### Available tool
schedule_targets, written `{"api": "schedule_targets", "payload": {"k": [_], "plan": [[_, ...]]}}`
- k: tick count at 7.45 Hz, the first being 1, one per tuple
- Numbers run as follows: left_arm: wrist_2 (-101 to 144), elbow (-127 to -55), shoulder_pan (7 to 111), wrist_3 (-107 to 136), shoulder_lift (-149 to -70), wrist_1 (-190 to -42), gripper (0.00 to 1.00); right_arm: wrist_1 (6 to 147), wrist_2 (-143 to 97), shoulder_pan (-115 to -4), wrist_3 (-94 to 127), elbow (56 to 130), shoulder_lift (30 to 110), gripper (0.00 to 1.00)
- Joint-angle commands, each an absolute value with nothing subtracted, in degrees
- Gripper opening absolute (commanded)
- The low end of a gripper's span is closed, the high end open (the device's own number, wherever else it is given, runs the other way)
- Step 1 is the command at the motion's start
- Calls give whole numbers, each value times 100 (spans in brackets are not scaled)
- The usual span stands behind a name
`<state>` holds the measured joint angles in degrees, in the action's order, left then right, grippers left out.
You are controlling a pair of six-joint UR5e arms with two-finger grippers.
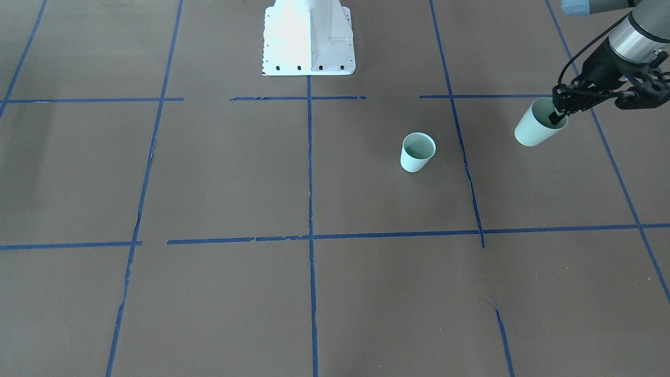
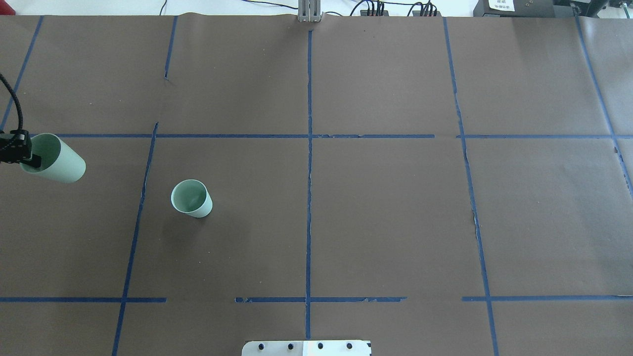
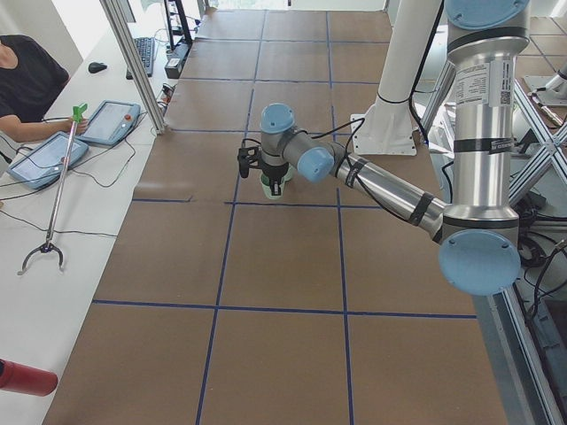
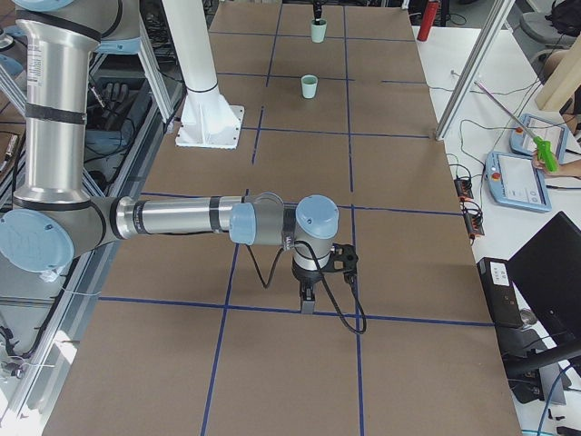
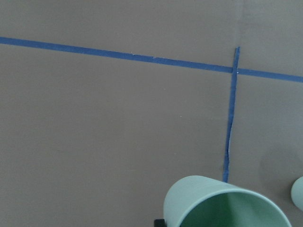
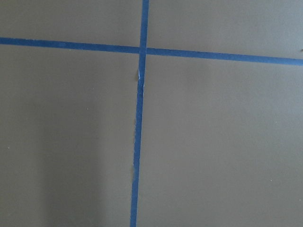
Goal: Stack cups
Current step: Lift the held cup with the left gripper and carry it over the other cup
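Two pale mint-green cups are in view. One cup stands upright on the brown table cover, also in the overhead view and far off in the exterior right view. My left gripper is shut on the rim of the other cup, one finger inside it, holding it off to the robot's left of the standing cup. The overhead view shows the held cup at the left edge, and the left wrist view shows its rim. My right gripper hangs over the table's right part; I cannot tell its state.
Blue tape lines divide the brown cover into squares. A white post stands at the table's middle edge. An operator's side table with tablets and a grabber stick lies beyond the far edge.
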<state>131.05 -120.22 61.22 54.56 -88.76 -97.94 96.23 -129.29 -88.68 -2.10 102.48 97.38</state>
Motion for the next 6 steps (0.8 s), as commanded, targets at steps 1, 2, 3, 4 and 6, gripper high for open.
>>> {"api": "schedule_targets", "payload": {"k": [1,2,3,4,6], "plan": [[13078,-12085,5584,6438,-9455,-9545,0,9624,-12929,-8868,-211,10248,9738,100],[13061,-12059,5294,6790,-9666,-9545,0,9624,-12929,-8868,-211,10248,9738,100],[13052,-12041,5108,7038,-9798,-9536,0,9624,-12929,-8868,-211,10248,9738,100],[12904,-11858,4915,7144,-10052,-9536,0,9615,-12929,-8868,-211,10248,9738,100],[12850,-11339,4878,7154,-10581,-9527,0,9615,-12929,-8868,-211,10248,9738,100]]}}
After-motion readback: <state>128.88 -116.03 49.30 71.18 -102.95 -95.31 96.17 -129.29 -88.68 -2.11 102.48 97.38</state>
